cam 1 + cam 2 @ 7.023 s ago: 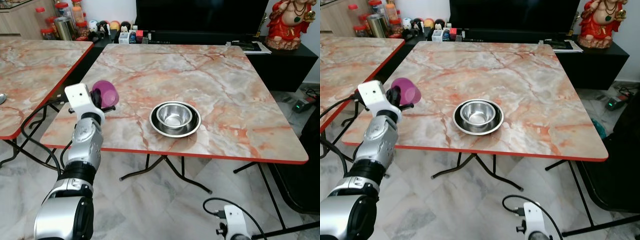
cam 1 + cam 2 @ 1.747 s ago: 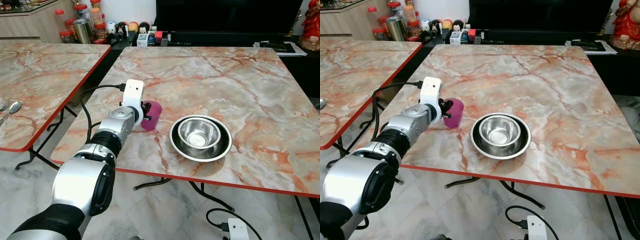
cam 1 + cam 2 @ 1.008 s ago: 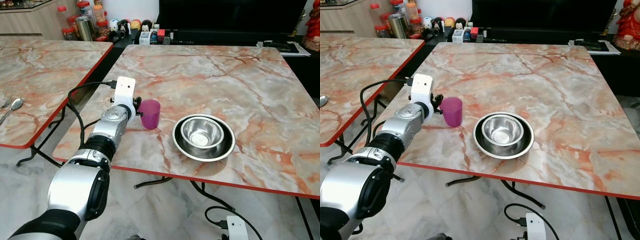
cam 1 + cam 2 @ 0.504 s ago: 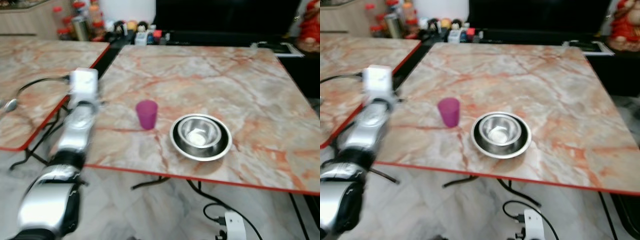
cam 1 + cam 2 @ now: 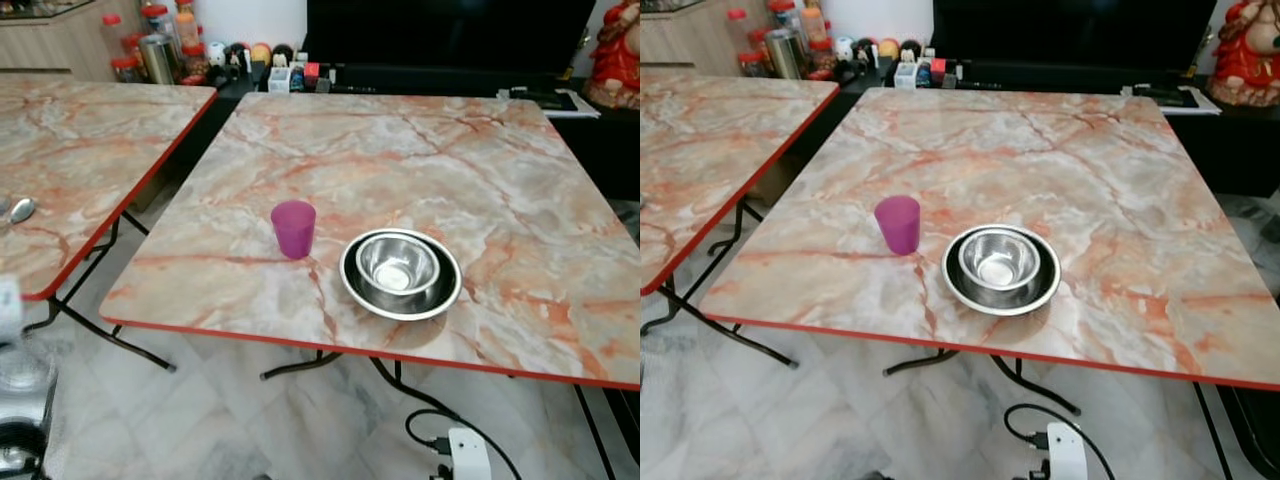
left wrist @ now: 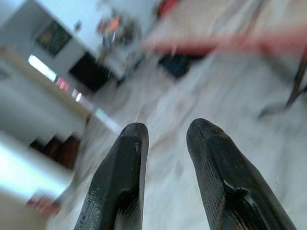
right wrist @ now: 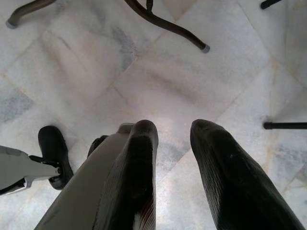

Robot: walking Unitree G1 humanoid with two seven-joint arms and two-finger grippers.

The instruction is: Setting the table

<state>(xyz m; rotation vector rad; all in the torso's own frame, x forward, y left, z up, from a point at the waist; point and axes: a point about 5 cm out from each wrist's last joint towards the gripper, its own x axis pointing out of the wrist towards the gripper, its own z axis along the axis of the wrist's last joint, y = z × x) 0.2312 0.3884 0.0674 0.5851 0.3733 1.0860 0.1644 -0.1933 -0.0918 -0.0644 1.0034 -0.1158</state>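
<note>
A purple cup (image 5: 293,228) stands upright on the marble worktop (image 5: 480,170), just beside and to the left of a steel bowl (image 5: 399,266) nested in a steel plate (image 5: 352,291), near the front edge. Left gripper (image 6: 165,132) hangs low w/ fingers (image 6: 129,158) slightly apart, holding nothing, blurred floor beyond. Right gripper (image 7: 172,132) idles over the tiled floor (image 7: 72,62), fingers (image 7: 218,163) likewise parted & empty, near a black table leg (image 7: 165,24).

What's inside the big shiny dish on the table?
A smaller steel bowl sits nested inside the big steel dish, and looks empty. The dish's bottom beneath the bowl is covered, so whatever might lie there cannot be seen.
</note>
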